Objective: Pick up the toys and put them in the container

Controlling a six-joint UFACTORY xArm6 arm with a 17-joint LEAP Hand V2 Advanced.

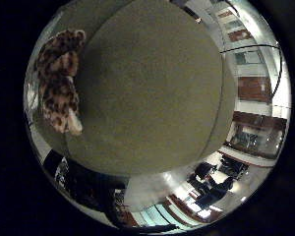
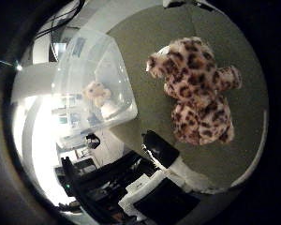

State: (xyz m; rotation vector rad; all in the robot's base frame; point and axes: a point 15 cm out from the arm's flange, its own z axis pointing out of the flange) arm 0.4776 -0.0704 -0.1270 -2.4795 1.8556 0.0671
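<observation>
A leopard-spotted plush toy [image 2: 195,86] lies on the round olive-green table [image 2: 140,37], at some distance below my palm. The right little finger side palm view shows the same toy [image 1: 59,79] near the table's rim [image 1: 138,162]. A clear plastic container [image 2: 94,89] stands on the table and holds a small pale plush toy [image 2: 96,94]. A black and white part of my hand [image 2: 164,155] shows over the table's edge, close to the leopard toy. I cannot tell how the hand is set.
Around the table lies a room with shelves, windows and furniture [image 1: 251,108]. Dark furniture [image 2: 103,178] stands beyond the table edge next to the container.
</observation>
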